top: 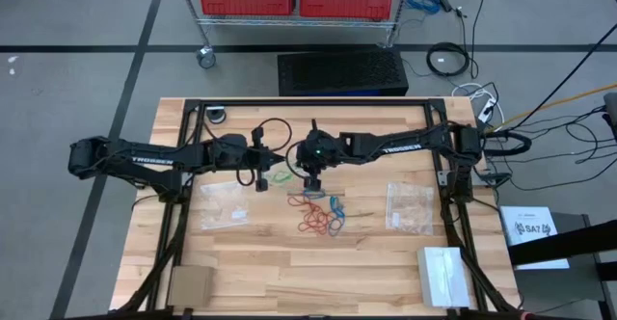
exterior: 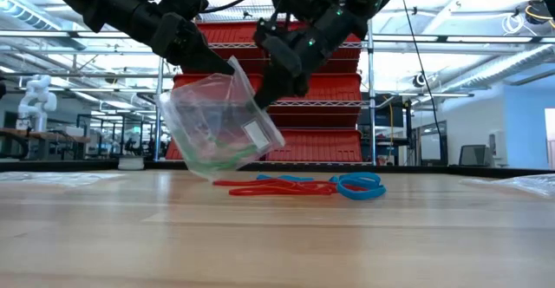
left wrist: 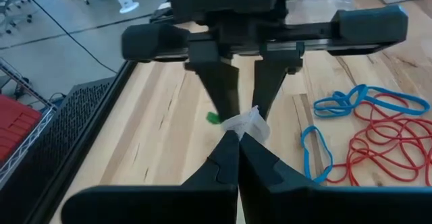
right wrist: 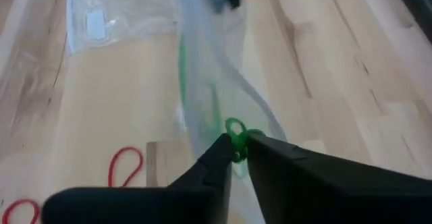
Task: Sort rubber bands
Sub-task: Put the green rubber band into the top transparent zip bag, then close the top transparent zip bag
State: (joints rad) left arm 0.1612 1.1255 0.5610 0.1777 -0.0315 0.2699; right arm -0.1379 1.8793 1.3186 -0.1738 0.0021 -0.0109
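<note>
A clear zip bag (exterior: pixel 221 123) with green rubber bands inside hangs in the air between both grippers; it also shows in the high view (top: pixel 281 176). My left gripper (left wrist: pixel 237 142) is shut on the bag's upper edge. My right gripper (right wrist: pixel 238 142) faces it, shut at the bag's other upper edge with a green rubber band (right wrist: pixel 235 128) at its tips. Red rubber bands (top: pixel 313 219) and blue rubber bands (top: pixel 335 204) lie loose on the table just near of the grippers, and show again in the low view (exterior: pixel 286 186). My left gripper pinches the bag's top edge (left wrist: pixel 248 121) between its two fingertips, slanting down from the table's left. The bag hangs below and sags toward the right gripper. My right gripper pinches a green band's loop (right wrist: pixel 234 125) at its fingertips, slanting down from the right, against the bag's clear film (right wrist: pixel 202 82). Whether the film is pinched too, I cannot tell.
Two more clear zip bags lie flat on the table, one left (top: pixel 224 205) and one right (top: pixel 410 207). A cardboard box (top: pixel 190 284) and a white box (top: pixel 443 274) sit near the table's near edge. Black cables run along the far right.
</note>
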